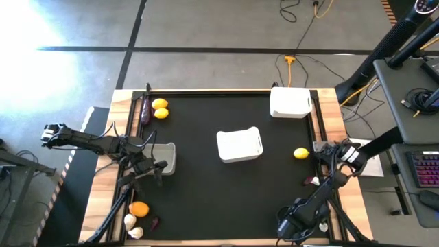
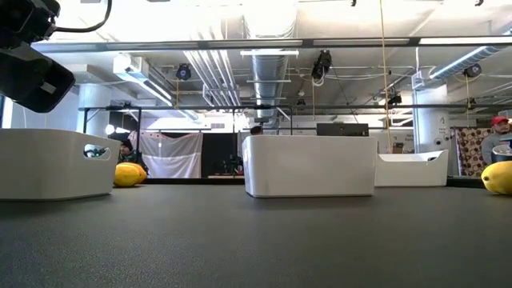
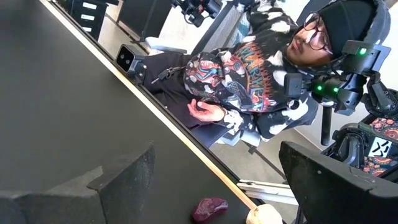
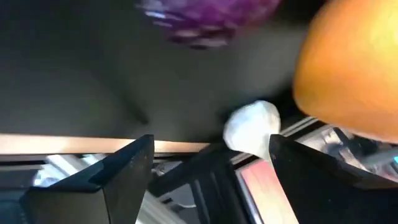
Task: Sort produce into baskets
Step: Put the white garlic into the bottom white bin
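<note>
My table [image 1: 206, 185] wears a matt black mat inside a pale wooden rim, the baskets [image 1: 239, 145] on it look like smooth white plastic, and the lemon [image 1: 301, 154] beside the middle one shines faintly.

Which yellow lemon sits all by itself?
The lemon right of the middle basket lies alone; the other two lemons touch at the far-left corner.

From my station, the right wrist view is blurred: a purple piece [image 4: 205, 18] and an orange citrus [image 4: 351, 68] are cut by the frame at 12 and 3 o'clock. Low view: 1 lemon [image 2: 499, 177] cropped at 3 o'clock.
</note>
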